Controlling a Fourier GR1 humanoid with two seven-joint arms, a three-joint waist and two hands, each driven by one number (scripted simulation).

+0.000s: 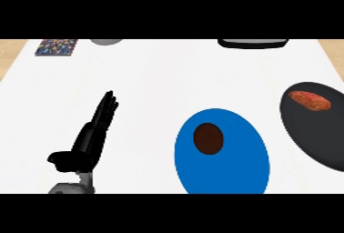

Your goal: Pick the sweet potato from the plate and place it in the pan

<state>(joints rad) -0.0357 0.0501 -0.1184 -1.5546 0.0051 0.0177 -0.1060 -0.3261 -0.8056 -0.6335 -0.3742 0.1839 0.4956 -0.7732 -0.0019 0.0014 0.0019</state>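
The sweet potato (310,100), reddish-orange and oblong, lies on the far part of a dark grey round plate (316,136) at the right edge of the white counter. To its left sits a blue round dish (232,168) with a dark brown oval patch (208,139) toward its far left part; this looks like the pan. My left hand (91,136) shows at the lower left, fingers straight and pointing away, open and holding nothing, well apart from both dishes. My right hand does not show.
A colourful patterned mat (57,47) lies at the far left corner. A grey round object (106,41) and a black-and-grey object (253,43) are cut off at the far edge. Bare white counter (168,77) spreads between hand and dishes.
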